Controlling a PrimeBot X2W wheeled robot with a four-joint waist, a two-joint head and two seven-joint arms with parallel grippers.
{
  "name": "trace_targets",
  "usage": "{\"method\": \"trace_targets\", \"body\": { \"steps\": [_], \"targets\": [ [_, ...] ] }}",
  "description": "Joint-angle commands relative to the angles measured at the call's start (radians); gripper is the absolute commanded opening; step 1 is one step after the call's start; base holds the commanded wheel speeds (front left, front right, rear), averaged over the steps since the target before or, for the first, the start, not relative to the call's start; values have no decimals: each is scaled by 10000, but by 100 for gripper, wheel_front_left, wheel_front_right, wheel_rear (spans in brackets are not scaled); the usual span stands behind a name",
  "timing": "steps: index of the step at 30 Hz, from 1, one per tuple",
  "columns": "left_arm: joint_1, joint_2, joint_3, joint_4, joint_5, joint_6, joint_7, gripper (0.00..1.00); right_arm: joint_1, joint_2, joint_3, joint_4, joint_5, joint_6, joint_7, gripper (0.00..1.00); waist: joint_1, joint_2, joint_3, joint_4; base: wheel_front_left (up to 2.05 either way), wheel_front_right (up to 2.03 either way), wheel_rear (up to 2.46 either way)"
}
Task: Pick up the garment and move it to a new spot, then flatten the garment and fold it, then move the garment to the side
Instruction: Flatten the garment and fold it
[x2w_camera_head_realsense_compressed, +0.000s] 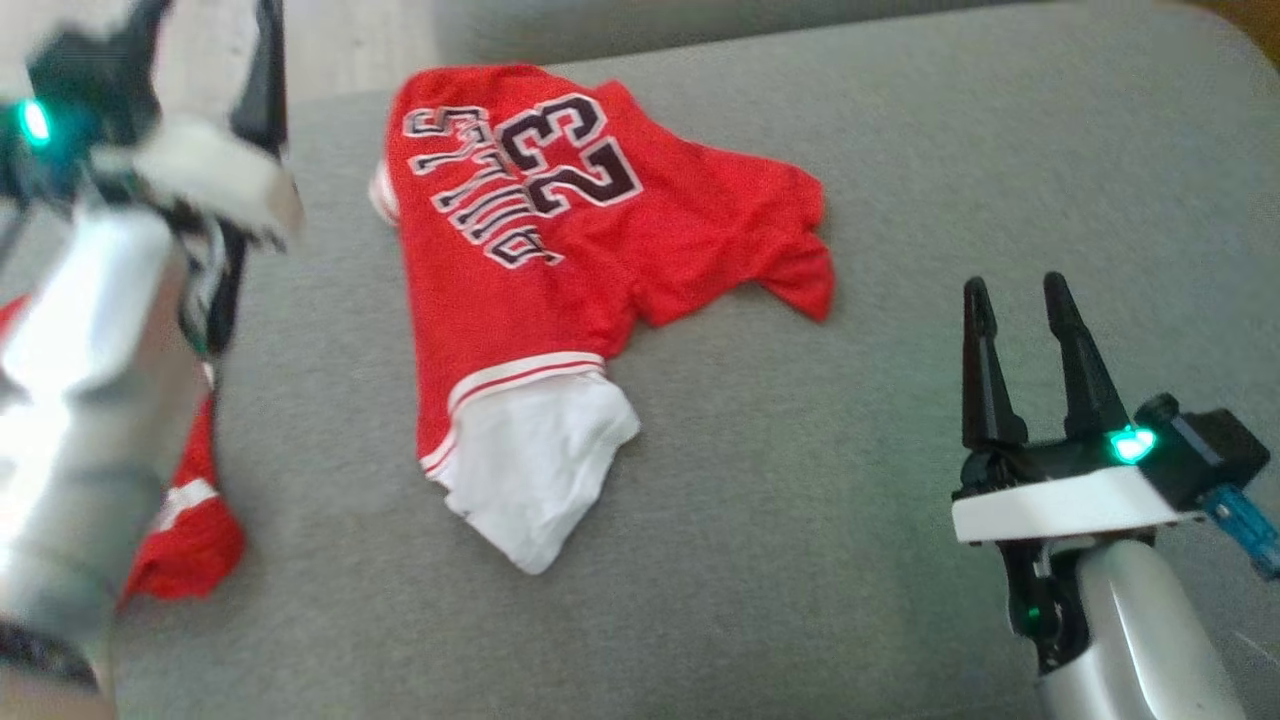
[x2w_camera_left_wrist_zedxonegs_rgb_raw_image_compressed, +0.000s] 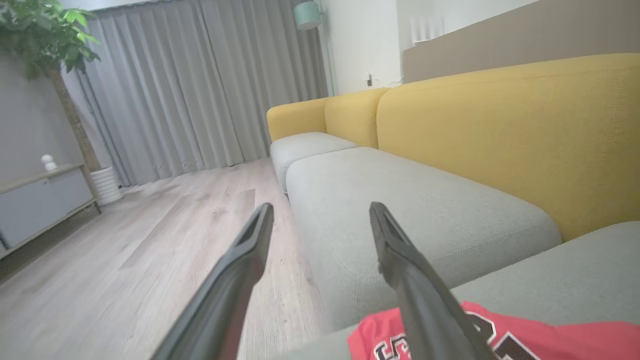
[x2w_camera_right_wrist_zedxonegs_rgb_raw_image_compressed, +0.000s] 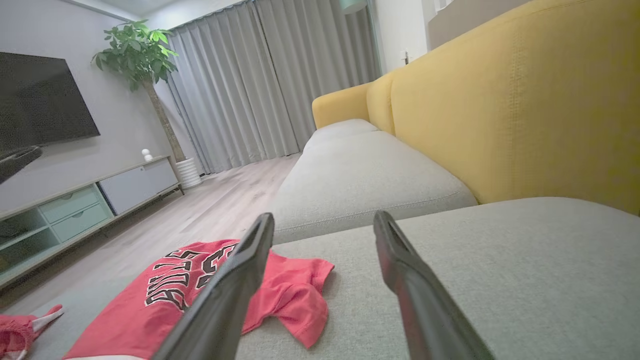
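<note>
The jersey (x2w_camera_head_realsense_compressed: 560, 250) is seen rumpled on the sofa seat (x2w_camera_head_realsense_compressed: 850, 500), probably moved; flattening, folding and setting aside are left. The left end effector (x2w_camera_left_wrist_zedxonegs_rgb_raw_image_compressed: 321, 210) and right end effector (x2w_camera_head_realsense_compressed: 1015, 300) are held apart, empty.

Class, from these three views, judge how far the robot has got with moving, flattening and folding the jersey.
Seemingly done: the red jersey lies on the grey cushion, ungripped. In hand: nothing; the left gripper and right gripper stand open, clear of the cloth. Left: it is rumpled and unfolded, so flattening, folding and moving aside remain.
</note>
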Motion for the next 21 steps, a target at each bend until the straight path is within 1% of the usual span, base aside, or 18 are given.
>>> {"method": "trace_targets", "body": {
  "steps": [1, 2, 6, 12, 16, 19, 21],
  "targets": [
    [344, 519, 623, -705, -12, 177, -76, 100, -53, -20, 123, -294, -74, 77, -107, 100, 1, 0, -405, 495, 0, 0, 0],
    [344, 519, 623, -705, -12, 177, -76, 100, -53, -20, 123, -294, -74, 77, -107, 100, 1, 0, -405, 495, 0, 0, 0],
    [2288, 469, 1227, -2251, -22, 471, -76, 100, 120, -20, -17, -255, -145, 77, -107, 100, 1, 0, -724, 916, 0, 0, 0],
    [5064, 228, 2049, -4307, 63, 1092, -77, 100, 318, -20, 27, -243, -200, 77, -107, 100, 1, 0, -1064, 1226, 0, 0, 0],
    [6627, -110, 2672, -5435, 326, 1419, -77, 100, 430, -20, 123, -238, -264, 77, -107, 100, 1, 0, -1228, 1240, 0, 0, 0],
    [7606, -467, 3175, -6015, 568, 1551, -77, 100, 492, -20, 168, -234, -283, 77, -107, 100, 1, 0, -1296, 1202, 0, 0, 0],
    [8095, -729, 3464, -6288, 739, 1527, -77, 100, 536, -20, 149, -249, -291, 77, -107, 100, 1, 0, -1319, 1192, 0, 0, 0]
  ]
}}
